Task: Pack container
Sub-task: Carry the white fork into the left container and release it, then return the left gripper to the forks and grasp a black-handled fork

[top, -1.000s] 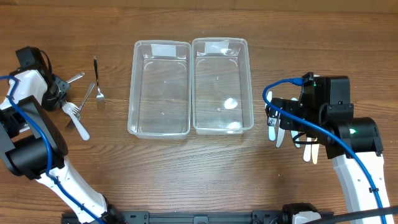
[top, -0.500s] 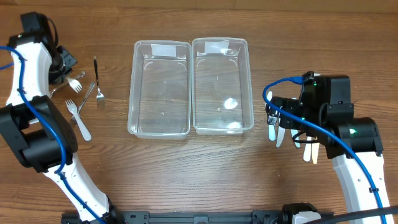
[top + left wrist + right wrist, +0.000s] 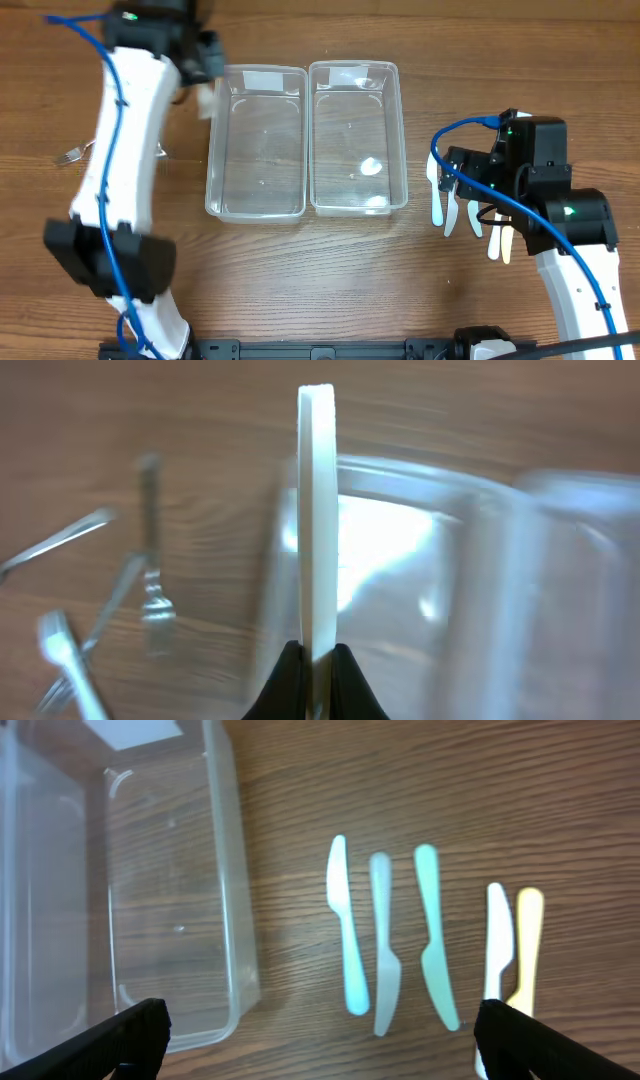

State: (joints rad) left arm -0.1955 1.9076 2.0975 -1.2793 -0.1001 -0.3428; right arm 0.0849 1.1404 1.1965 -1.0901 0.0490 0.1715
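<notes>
Showing the wooden surface with two clear tubs: the left container serves as landmark, and the right container sits just beside its right wall. The left claw, pressed together, pinches a white plastic utensil by one end over the left container's far-left rim. The right claw, spread wide and empty, hovers well right of that container above plastic knives. The utensil probably handles light, thin, springy and slick, so a pinch across its flat handle should suit.

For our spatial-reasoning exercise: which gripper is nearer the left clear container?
Left. The left gripper holds a white utensil at the left container corner; the right gripper hangs open over the knives, beyond the right container.
</notes>
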